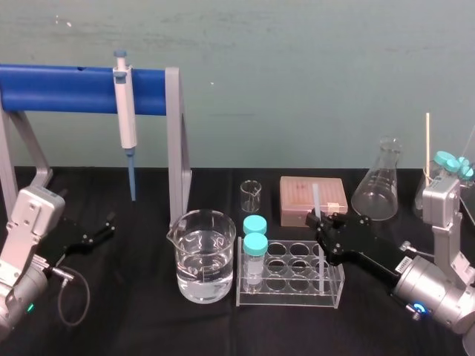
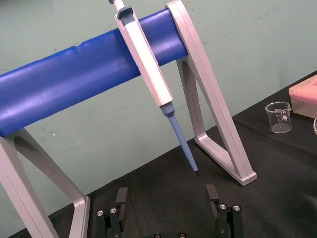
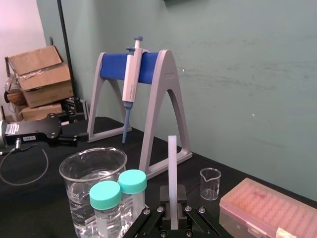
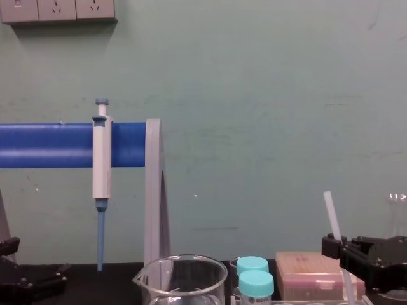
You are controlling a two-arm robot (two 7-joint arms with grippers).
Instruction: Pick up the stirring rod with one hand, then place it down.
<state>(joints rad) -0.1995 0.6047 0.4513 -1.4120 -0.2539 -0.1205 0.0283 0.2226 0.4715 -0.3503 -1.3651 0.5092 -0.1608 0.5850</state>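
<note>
Right hand (image 1: 321,225) sits over the right end of the rack (image 1: 289,298), clenched on the rod (image 1: 316,199). Rod stands near upright with a slight tilt. Its upper part sticks up above the hand, and its lower part runs down into the rack's right side. 2 vials (image 1: 254,248) stand at the rack's left end. Left hand (image 1: 110,226) is parked at the left of the table (image 1: 133,315), fingers (image 2: 121,198) spread apart.

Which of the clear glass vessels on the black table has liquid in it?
The large clear glass beaker at the front, beside the clear tube rack; the small glass beaker and conical glass flask behind look empty.
</note>
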